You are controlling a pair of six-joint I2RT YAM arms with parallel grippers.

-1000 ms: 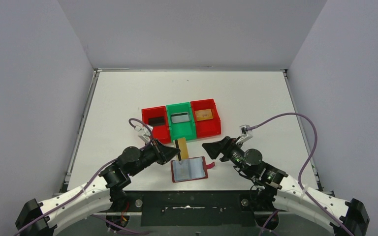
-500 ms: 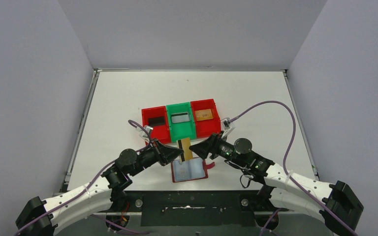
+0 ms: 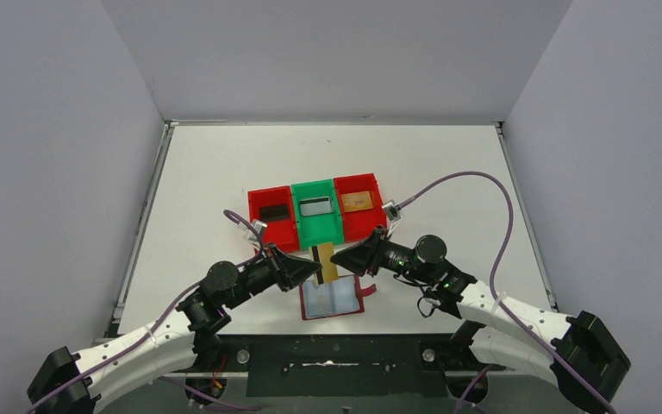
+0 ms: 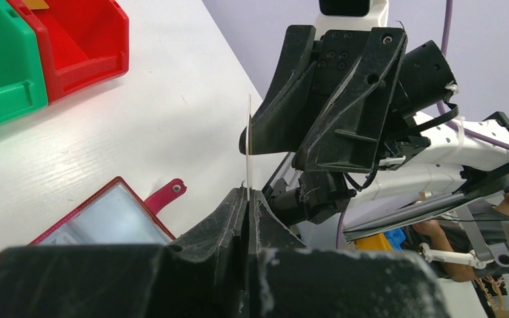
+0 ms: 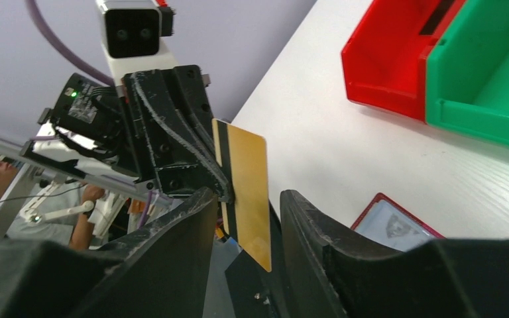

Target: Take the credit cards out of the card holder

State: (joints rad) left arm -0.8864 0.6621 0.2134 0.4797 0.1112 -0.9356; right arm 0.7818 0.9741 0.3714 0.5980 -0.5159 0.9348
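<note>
Pinching the gold card (image 5: 246, 159) is the left claw (image 4: 248, 197) (right claw (image 5: 246, 199) straddles it, jaws apart).

No text, brand or number can be read anywhere. The gold-tan credit card (image 5: 248, 192) shows only a plain face and a dark stripe; the card holder (image 3: 332, 300) and plastic bins (image 3: 317, 229) bear no legible marks.

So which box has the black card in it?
The red box on the left end, beside the green box, holds the black card. The other red box has a tan card, the green one a silver-grey card.
</note>
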